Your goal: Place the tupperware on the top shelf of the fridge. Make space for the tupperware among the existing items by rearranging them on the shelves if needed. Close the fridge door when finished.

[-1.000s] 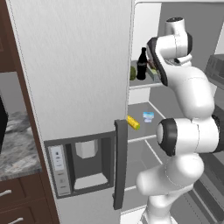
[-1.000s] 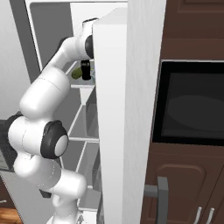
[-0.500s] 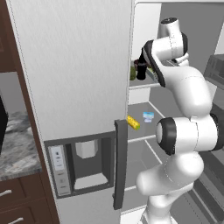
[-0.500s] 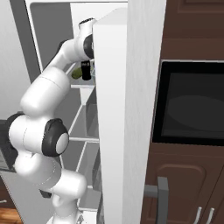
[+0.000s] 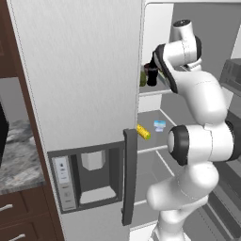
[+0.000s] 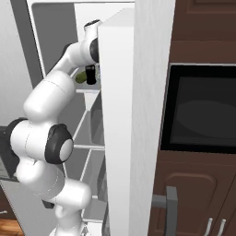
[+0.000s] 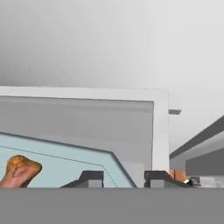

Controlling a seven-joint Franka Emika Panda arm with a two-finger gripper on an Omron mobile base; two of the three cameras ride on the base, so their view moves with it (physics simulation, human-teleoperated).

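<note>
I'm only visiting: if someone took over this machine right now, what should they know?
Hand: up at the top shelf, fingertips slightly apart at the corner of the tupperware; grip unclear.
Things: dark bottle and green item on the top shelf; yellow cob and blue cup one shelf down.
Done: tupperware at the shelf.
Left: confirm it rests there, withdraw, close the open fridge door.

The fridge [image 5: 84, 80] has a brushed, matt silver-grey metal skin, with smooth white plastic-looking walls inside. Just below the pincer [image 7: 119, 178], the tupperware [image 7: 57, 166] looks like pale translucent plastic, though little of it shows. Beside it, the bottle [image 5: 151, 74] appears dark and glossy.
</note>
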